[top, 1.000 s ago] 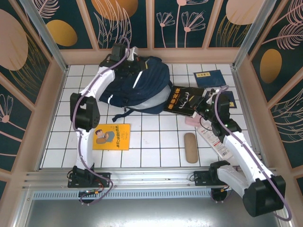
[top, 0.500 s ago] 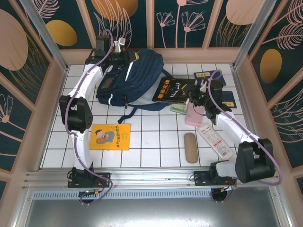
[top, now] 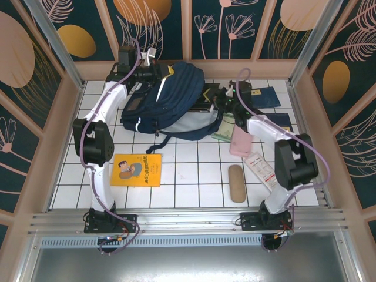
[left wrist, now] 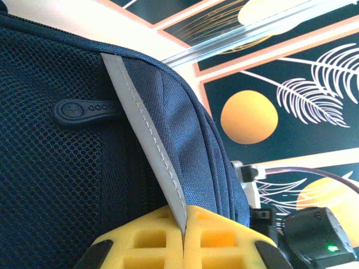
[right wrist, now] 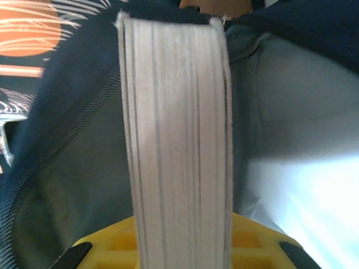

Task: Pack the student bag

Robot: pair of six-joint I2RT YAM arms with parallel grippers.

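Top view: the student bag (top: 170,103) is lying at the back-left of the tiled table (top: 188,176), its top twd the back wall. At that top edge the left gripper (top: 157,73) is pinching fabric. The right gripper (top: 218,97) is reaching into the bag's right-side opening. Free tiles are lying btwn the yellow book (top: 138,170) and brown case (top: 236,183). The pink pouch (top: 241,141) and white box (top: 262,170) are crowding the right side.

Left wrist: the yellow fingers (left wrist: 146,238) are meeting, closed on the bag's reflective stripe (left wrist: 146,140).

Right wrist: the jaws are clamping a book (right wrist: 176,140), page edge upright, w/ the bag's grey lining (right wrist: 73,185) on both sides.
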